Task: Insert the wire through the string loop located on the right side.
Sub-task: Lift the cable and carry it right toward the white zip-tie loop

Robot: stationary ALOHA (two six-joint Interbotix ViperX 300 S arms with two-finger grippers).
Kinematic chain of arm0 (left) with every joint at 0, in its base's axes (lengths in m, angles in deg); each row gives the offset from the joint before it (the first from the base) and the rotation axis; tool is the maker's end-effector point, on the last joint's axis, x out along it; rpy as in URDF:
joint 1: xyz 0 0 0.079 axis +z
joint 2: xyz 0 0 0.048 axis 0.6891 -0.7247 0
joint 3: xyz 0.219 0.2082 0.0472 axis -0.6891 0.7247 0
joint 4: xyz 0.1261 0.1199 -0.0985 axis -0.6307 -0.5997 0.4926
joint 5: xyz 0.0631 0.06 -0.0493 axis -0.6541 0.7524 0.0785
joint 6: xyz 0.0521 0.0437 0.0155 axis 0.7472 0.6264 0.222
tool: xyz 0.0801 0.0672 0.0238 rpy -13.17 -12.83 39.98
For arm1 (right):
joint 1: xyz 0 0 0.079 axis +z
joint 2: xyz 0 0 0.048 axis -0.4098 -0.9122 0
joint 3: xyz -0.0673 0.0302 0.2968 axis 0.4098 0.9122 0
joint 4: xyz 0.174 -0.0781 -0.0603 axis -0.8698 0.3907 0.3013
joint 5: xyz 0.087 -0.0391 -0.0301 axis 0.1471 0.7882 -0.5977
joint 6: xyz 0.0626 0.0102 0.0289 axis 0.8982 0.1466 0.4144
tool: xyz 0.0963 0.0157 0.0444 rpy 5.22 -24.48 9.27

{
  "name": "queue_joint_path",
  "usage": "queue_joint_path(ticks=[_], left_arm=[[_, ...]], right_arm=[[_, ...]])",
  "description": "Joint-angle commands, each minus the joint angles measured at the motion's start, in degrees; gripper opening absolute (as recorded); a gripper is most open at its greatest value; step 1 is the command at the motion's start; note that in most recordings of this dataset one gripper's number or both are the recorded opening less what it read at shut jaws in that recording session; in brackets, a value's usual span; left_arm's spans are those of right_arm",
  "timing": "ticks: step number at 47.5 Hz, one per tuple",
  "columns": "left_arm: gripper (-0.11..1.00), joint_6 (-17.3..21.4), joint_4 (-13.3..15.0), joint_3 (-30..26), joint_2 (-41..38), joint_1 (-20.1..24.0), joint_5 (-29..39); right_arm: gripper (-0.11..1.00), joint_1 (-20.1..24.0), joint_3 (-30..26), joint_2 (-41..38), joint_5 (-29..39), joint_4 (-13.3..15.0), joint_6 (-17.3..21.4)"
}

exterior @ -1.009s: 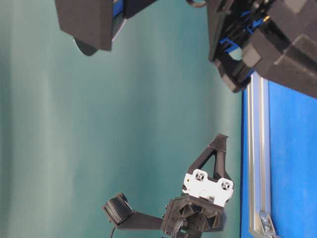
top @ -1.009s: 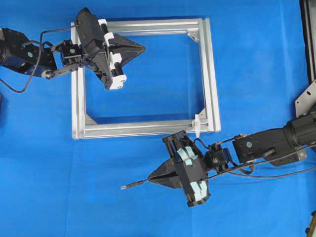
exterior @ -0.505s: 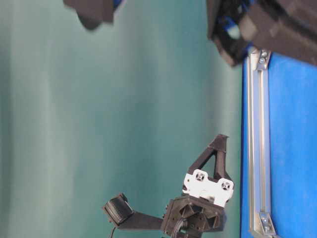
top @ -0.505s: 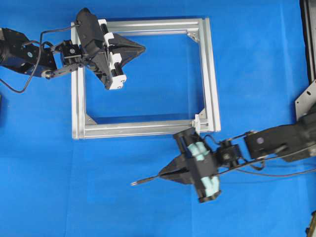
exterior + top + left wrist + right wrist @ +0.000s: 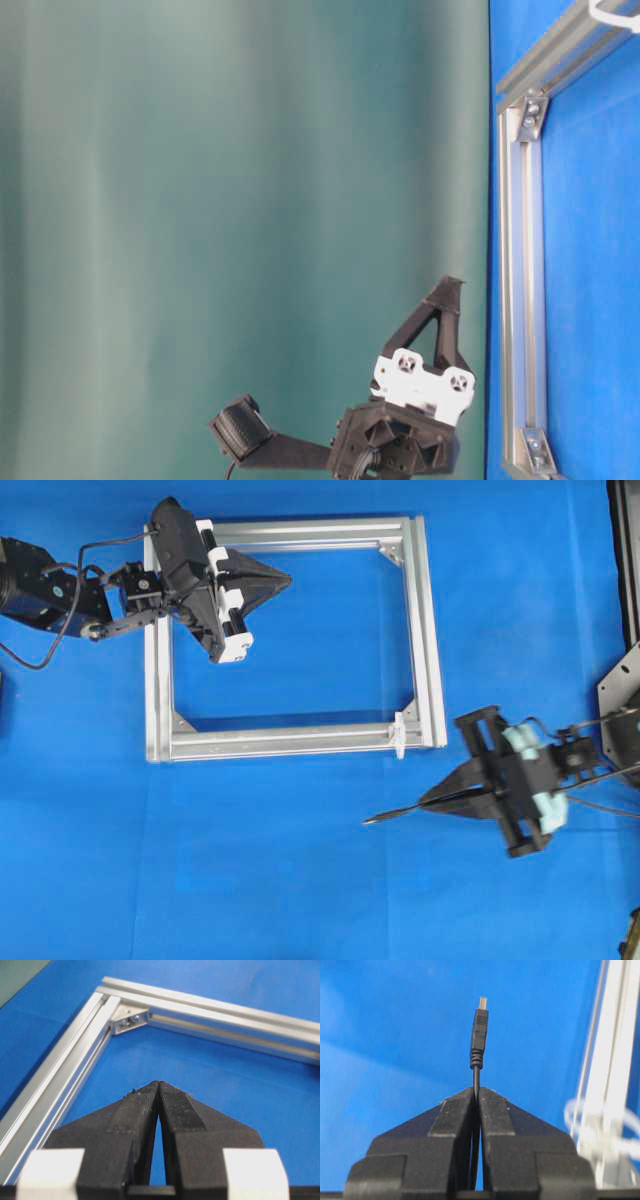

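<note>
Right gripper (image 5: 440,798) clenched on the wire (image 5: 479,1035), plug end poking out past the fingertips toward the left of the overhead view; plug tip (image 5: 368,821) hanging over bare blue table (image 5: 250,880), below the right part of the aluminium frame (image 5: 425,630); rest of the wire trailing back behind the gripper toward the right edge. String loop (image 5: 399,732) standing white and upright on the frame's lower right corner, apart from the wire, up and to the left of the right gripper; seen blurred at the right of the right wrist view (image 5: 600,1127), beside the frame rail. Left gripper (image 5: 285,578) shut tight with nothing between the fingers (image 5: 145,1110); poised inside the frame's upper left part, tips pointing right toward the far corner bracket (image 5: 129,1018). Seen from table level, left gripper (image 5: 452,287) raised above the cloth, frame rail (image 5: 520,300) running alongside; right arm out of that view.
</note>
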Motion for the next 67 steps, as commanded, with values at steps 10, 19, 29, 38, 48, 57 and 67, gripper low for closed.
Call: queue_joint_path(ticks=[10, 19, 29, 38, 48, 57, 67], left_arm=[[0.00, 0.0, -0.2, 0.1, 1.9, 0.1, -0.4], [0.00, 0.0, -0.2, 0.1, 1.9, 0.1, -0.6], [0.00, 0.0, -0.2, 0.1, 1.9, 0.1, -0.7], [0.00, 0.0, -0.2, 0.1, 1.9, 0.1, -1.0], [0.00, 0.0, -0.1, 0.1, 1.9, 0.1, -1.0], [0.00, 0.0, -0.2, 0.1, 1.9, 0.1, -1.0], [0.00, 0.0, -0.1, 0.1, 1.9, 0.1, -1.0]], right_arm=[[-0.03, 0.3, 5.5, 10.7, 6.5, -0.2, 0.2], [-0.03, 0.3, 8.1, 14.4, 8.9, -0.2, 0.2], [-0.03, 0.3, 9.2, 15.1, 8.5, -0.2, 0.2], [-0.03, 0.2, 9.3, 15.1, 8.4, -0.2, 0.1], [-0.03, -2.7, 9.8, 15.1, 8.4, -0.1, 0.0], [-0.03, -7.4, 10.2, 15.3, 8.4, 0.2, -0.2], [-0.03, -12.7, 10.5, 15.6, 8.4, 0.6, -0.4]])
